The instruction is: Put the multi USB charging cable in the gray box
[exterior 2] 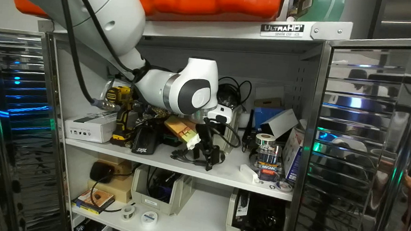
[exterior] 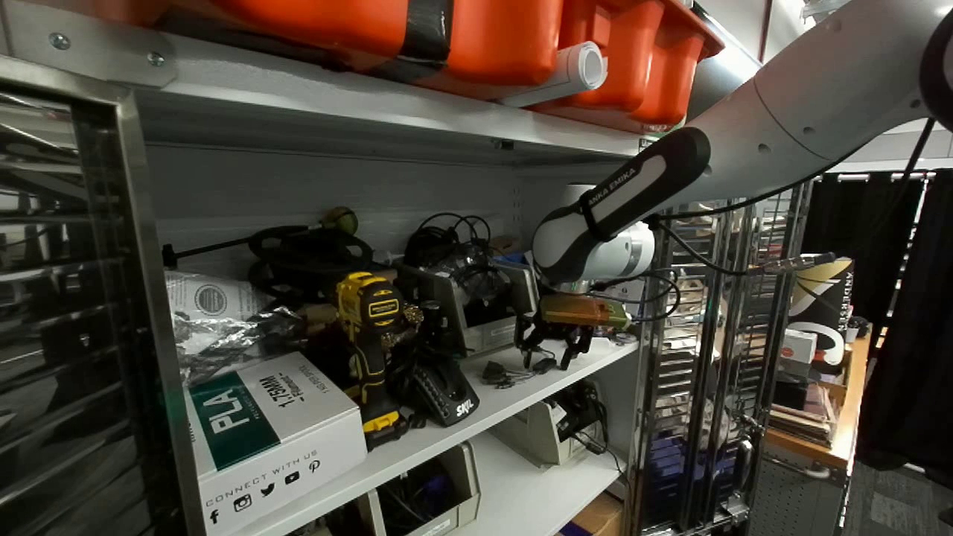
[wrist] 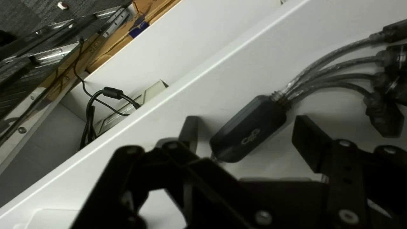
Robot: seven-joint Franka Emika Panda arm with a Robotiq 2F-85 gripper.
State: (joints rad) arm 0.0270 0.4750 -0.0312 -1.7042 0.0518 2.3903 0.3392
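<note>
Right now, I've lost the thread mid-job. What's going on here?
The robot arm hangs over the white shelf, at the multi USB charging cable. Its fingers are open, and in the wrist view the cable's black hub shows between them, not gripped. The cable lies on the shelf, its leads fanning out from one end of the hub. The gray box stands on the same shelf; the cable is not in it yet.

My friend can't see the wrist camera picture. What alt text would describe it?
A dark, branching charging cable lies on a white shelf, its thick body framed between the spread fingers of an open end effector. Past the shelf's edge, a pale bin on a lower shelf and a dark cord are visible.
</note>
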